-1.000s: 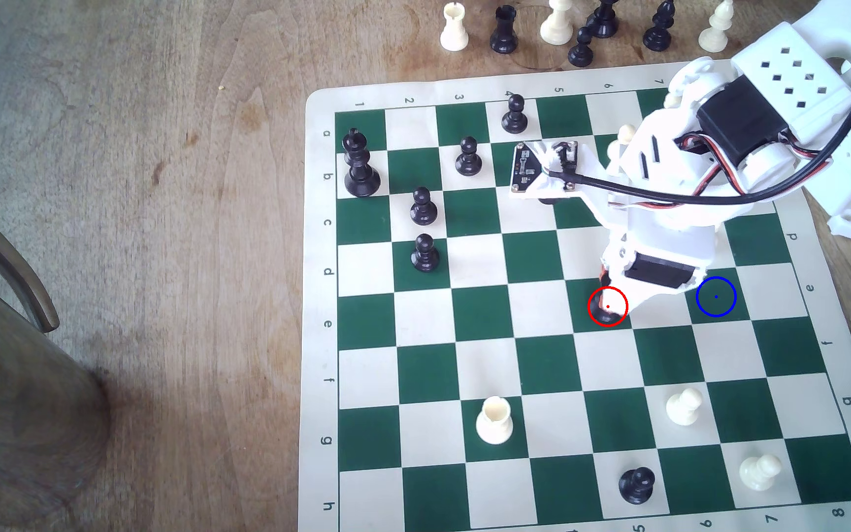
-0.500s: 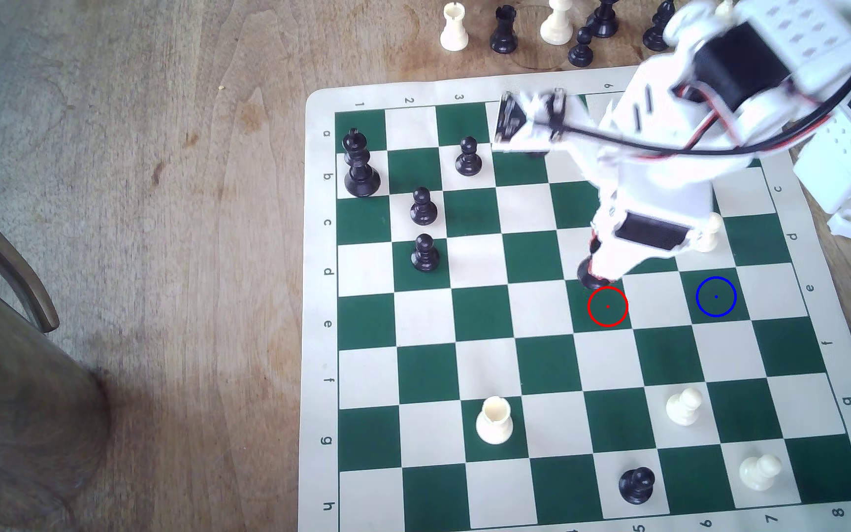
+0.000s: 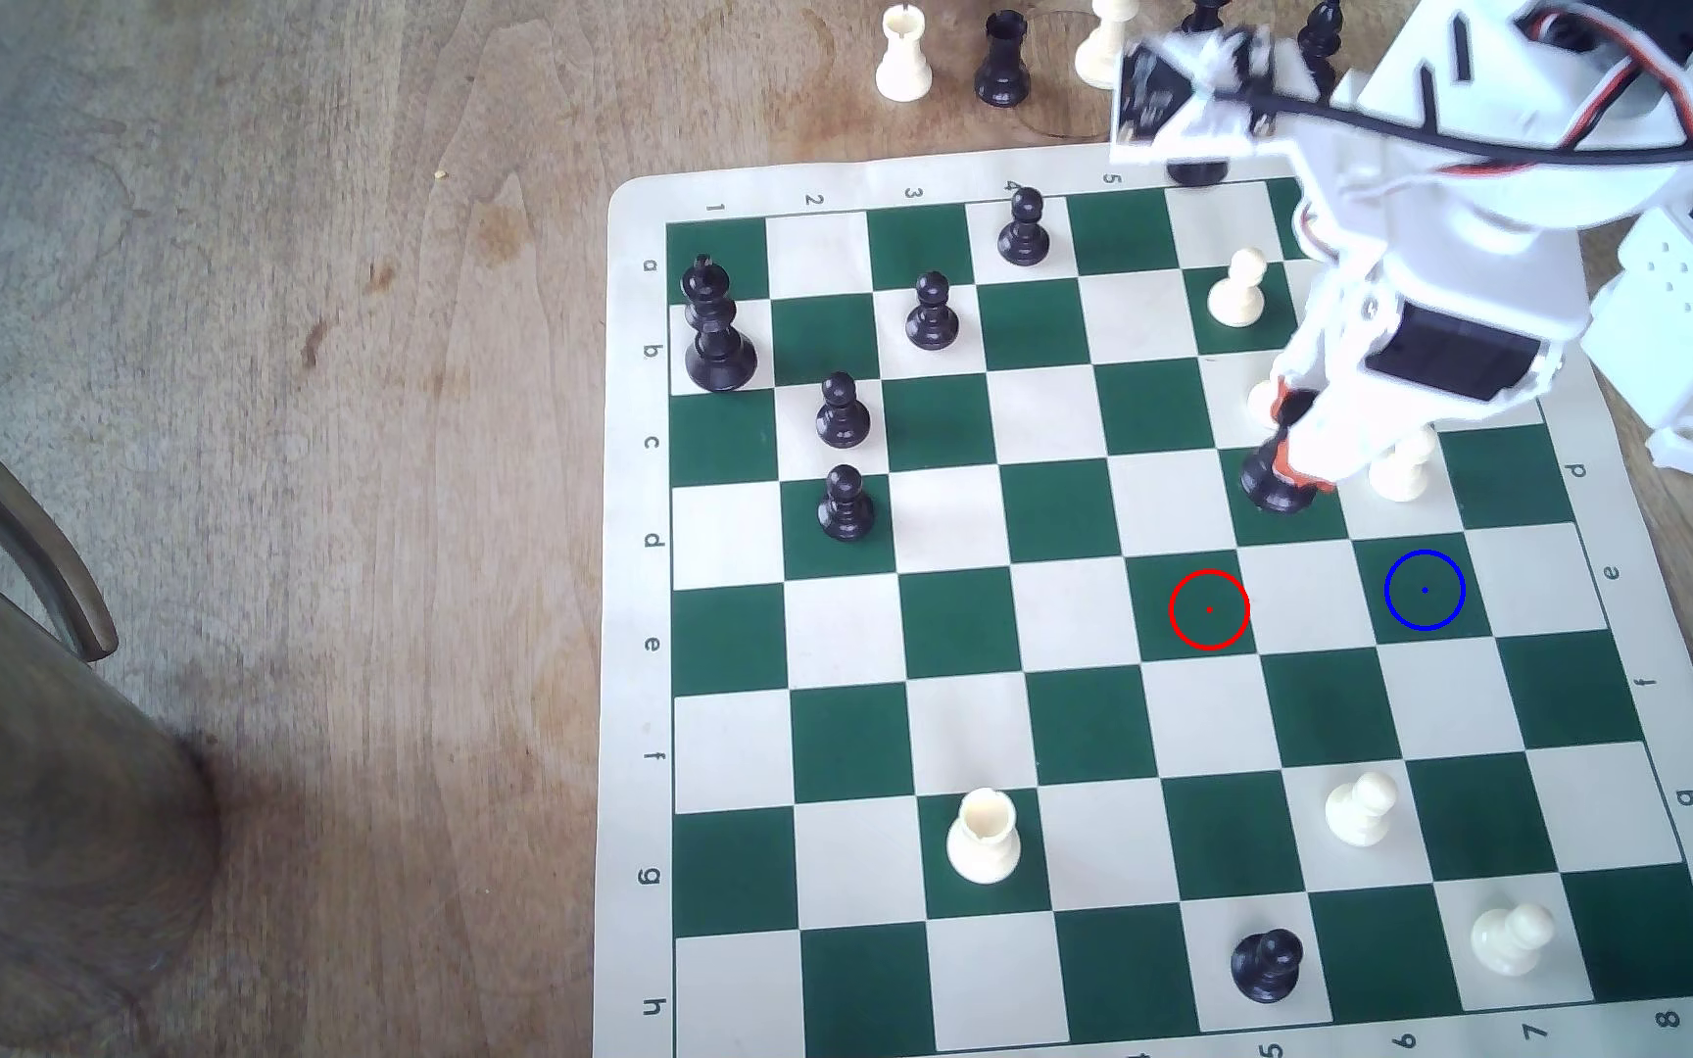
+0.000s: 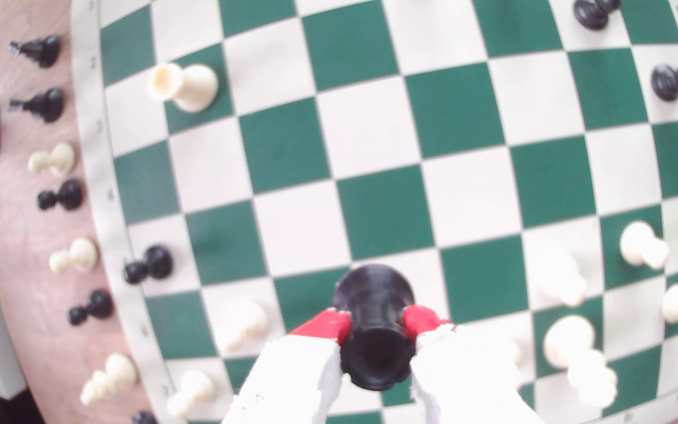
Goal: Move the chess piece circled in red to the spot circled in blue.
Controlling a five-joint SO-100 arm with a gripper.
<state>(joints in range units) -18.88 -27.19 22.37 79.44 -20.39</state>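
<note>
Gripper (image 4: 376, 326) clamped on black rook (image 4: 375, 326), raised above board (image 3: 1077, 712), apart from blue-ringed square (image 3: 1424, 590) and red-ringed square (image 3: 1209, 609).

Bright, even daylight; soft shadows.
The exterior view is sharp apart from slight motion blur on the arm (image 3: 1433, 234); the wrist view is washed out, soft, with the chessboard (image 4: 370, 122) bowed at its edges.

The end effector (image 4: 376, 326) points downward, red-tipped fingers (image 4: 329, 326) (both) clamped on the rook.
</note>
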